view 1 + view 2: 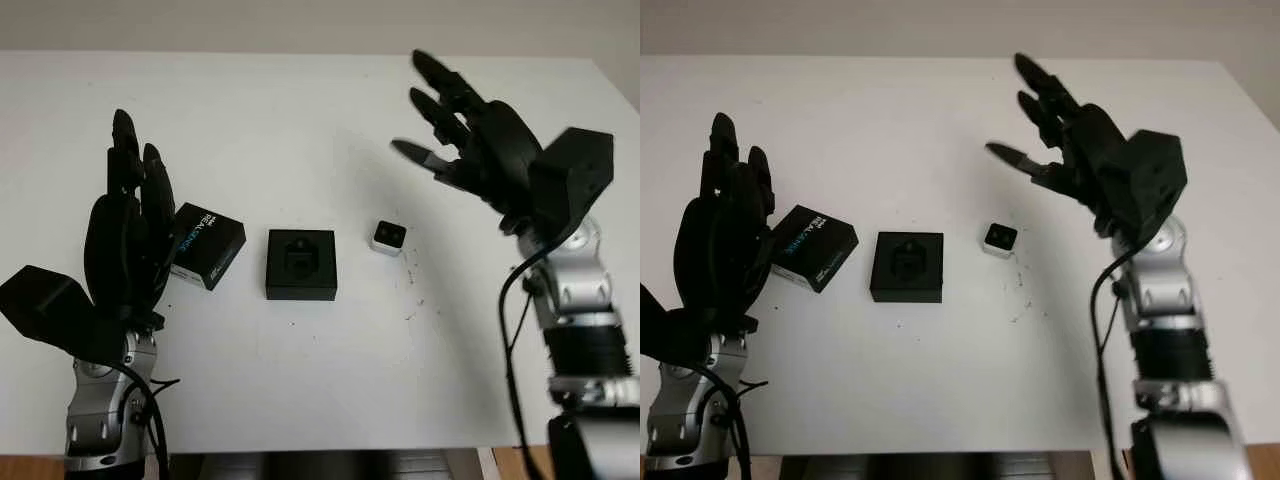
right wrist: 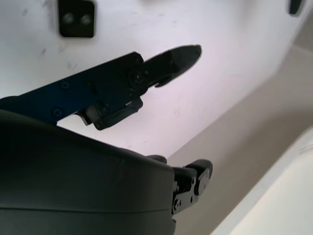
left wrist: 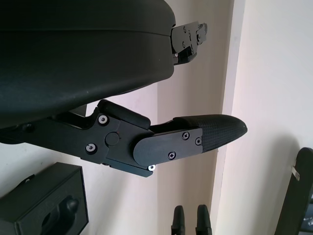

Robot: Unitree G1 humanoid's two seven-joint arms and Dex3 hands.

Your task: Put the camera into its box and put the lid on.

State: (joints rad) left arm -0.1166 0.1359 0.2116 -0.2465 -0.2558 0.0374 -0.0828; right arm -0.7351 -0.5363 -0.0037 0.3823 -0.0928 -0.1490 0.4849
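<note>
Left hand (image 1: 125, 235): nearest to us, at about 8 o'clock on the table; we see it raised, holding nothing, its fingers straight and pointing toward 12 o'clock. Its edge stands just beside the lid and overlaps the lid's near corner in our line of sight; we cannot tell whether they touch.
Right hand (image 1: 470, 135): at about 2 o'clock, lifted above the table; we see it open and empty, fingers extended toward 10 o'clock. It is well apart from every object.
Box (image 1: 301, 264): black, square, at the centre of the table, open side up; we see a moulded recess in its insert. The left wrist view shows one corner of it (image 3: 44, 205) beyond the left hand's finger.
Camera (image 1: 388, 238): small, white-sided cube with a dark face turned upward, at about 3 o'clock from the box, near it but not touching. It lies on the table, outside the box. In the right wrist view we see it as a dark square with two round marks (image 2: 76, 18).
Lid (image 1: 206, 245): black with white lettering and a blue stripe, at about 9 o'clock from the box, turned at an angle, flat on the table and apart from the box.
Table (image 1: 300, 120): white; we see small dark specks on it at about 4 o'clock from the camera.
</note>
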